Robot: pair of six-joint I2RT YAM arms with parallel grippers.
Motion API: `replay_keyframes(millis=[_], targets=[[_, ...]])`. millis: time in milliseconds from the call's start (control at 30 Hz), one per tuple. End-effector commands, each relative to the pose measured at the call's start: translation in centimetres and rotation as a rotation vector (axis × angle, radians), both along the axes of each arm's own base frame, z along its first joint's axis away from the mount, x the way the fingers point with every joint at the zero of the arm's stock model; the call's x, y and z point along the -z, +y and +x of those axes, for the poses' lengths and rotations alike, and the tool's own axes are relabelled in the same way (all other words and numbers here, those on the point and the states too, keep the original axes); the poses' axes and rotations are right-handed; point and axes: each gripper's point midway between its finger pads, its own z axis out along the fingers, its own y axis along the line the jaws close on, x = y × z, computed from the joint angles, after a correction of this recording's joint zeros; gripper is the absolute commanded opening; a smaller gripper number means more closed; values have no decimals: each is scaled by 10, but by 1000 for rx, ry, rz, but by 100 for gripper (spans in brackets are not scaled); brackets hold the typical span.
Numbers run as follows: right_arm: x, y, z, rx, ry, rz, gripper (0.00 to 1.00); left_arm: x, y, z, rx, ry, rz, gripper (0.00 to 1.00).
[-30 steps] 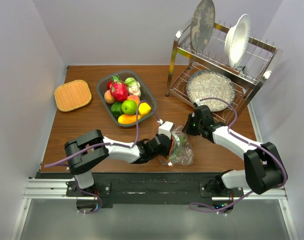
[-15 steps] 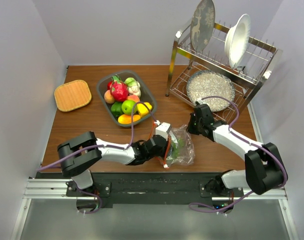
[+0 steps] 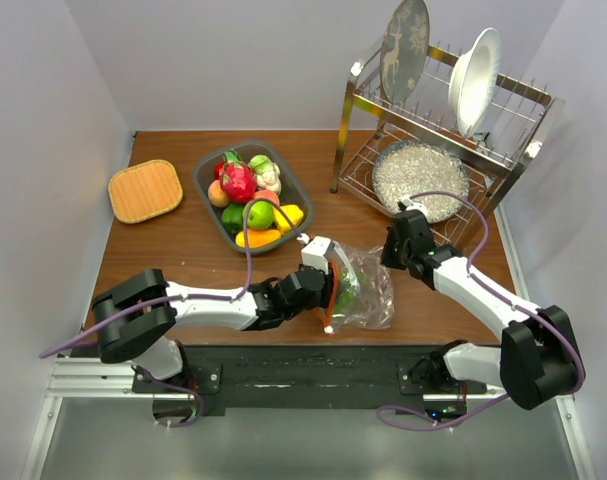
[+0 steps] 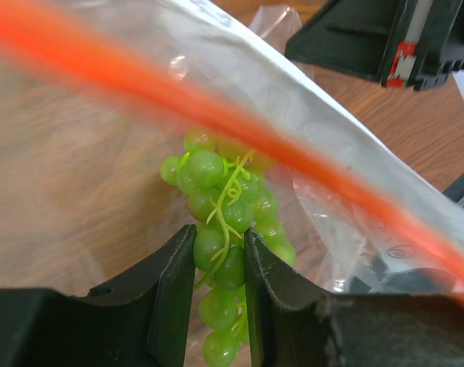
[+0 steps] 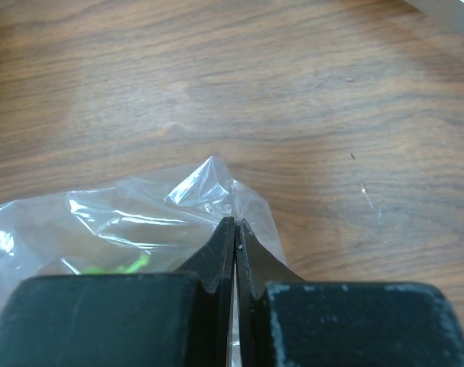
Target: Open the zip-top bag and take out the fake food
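The clear zip-top bag (image 3: 371, 297) lies on the wooden table near the front edge. Its orange-red zip strip (image 4: 216, 115) runs blurred across the left wrist view. My left gripper (image 4: 220, 252) reaches in through the bag's mouth. It is shut on the fake food, a bunch of green plastic grapes (image 4: 224, 206), which shows as a green patch (image 3: 347, 293) from above. My right gripper (image 5: 236, 229) is shut on a crumpled corner of the bag (image 5: 209, 180) at its far right side (image 3: 390, 265).
A grey bin (image 3: 205, 170) of toy fruit stands behind the left arm. A woven mat (image 3: 145, 190) lies at the far left. A metal dish rack (image 3: 443, 130) with plates and a speckled bowl fills the back right.
My right gripper has pulled the bag's corner a little to the right, stretching the bag. The left arm's elbow has swung left while its gripper stays on the grapes.
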Motion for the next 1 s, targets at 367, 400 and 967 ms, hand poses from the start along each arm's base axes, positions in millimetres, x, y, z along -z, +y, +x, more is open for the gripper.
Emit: replay_keyframes(millis=[367, 400, 967], targets=[[-4, -24, -7, 52, -40, -174, 0, -36, 26, 18, -122, -67, -60, 34], [-2, -27, -7, 66, -30, -192, 0, -38, 27, 18, -123, -69, -60, 34], [-2, -42, 6, 199, 5, -263, 0, -69, 81, 20, -250, -109, -96, 34]])
